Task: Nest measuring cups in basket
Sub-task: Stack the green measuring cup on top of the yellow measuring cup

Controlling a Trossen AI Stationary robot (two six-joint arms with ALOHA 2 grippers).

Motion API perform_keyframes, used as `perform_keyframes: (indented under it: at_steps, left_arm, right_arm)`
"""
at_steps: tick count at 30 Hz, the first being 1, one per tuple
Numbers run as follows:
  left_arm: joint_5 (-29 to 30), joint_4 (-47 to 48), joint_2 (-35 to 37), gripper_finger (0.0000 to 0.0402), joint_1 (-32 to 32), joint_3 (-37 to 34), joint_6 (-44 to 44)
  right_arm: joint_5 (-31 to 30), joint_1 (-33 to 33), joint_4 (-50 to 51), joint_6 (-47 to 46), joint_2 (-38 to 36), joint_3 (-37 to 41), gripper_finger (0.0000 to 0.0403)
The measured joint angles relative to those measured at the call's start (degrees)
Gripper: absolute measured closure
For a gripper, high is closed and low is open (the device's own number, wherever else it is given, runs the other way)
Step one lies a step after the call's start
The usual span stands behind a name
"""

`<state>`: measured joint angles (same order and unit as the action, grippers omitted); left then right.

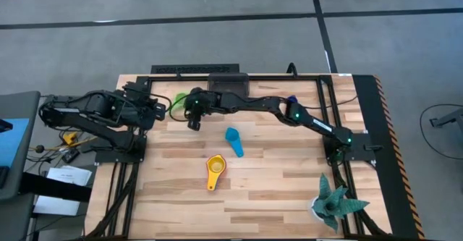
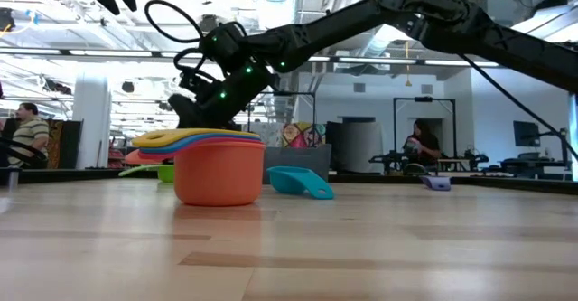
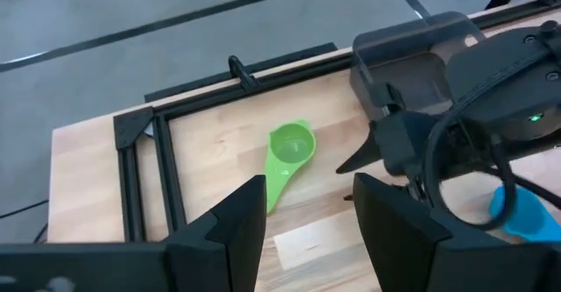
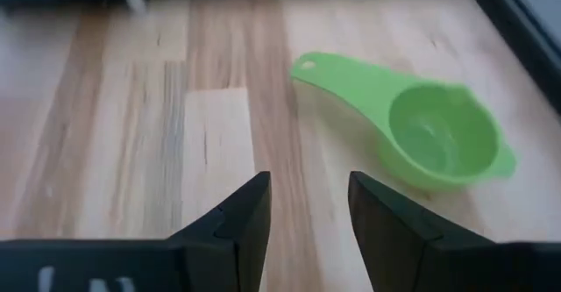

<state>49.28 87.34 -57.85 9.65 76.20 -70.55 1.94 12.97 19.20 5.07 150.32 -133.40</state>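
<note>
On a pale wood surface [image 1: 275,197] in an open workshop, the right gripper [image 4: 307,209], jaws parted and empty, hovers just beside the green measuring cup [image 4: 434,134], likely lining up a grasp. The left gripper [image 3: 307,213] waits nearby, jaws apart, holding nothing (the dark basket [image 1: 228,78] sits at the far edge).

Count on the table

We see one green cup [image 1: 179,100], one light blue cup [image 1: 234,140], one nested stack [image 1: 215,171], and one teal plant [image 1: 334,204].
</note>
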Motion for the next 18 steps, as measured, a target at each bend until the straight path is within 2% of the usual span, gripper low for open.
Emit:
perform_keyframes:
  at_steps: [5, 7, 18]
  left_arm:
    - [-0.9, 0.03, -1.42, 0.0239, 0.0, 0.02, 0.25]
    - [-1.05, 0.02, -1.75, 0.0239, 0.0, 0.01, 0.26]
    - [-0.82, -0.25, -2.28, 0.0239, 0.0, 0.02, -1.17]
  right_arm:
    - [-0.3, -0.28, -2.33, 12.53, 0.02, 0.0, 0.0227]
    - [-0.49, -0.16, -3.08, 14.68, 0.02, 0.0, 0.0226]
    - [-0.8, 0.92, -4.03, 11.73, -0.03, -0.04, 0.0228]
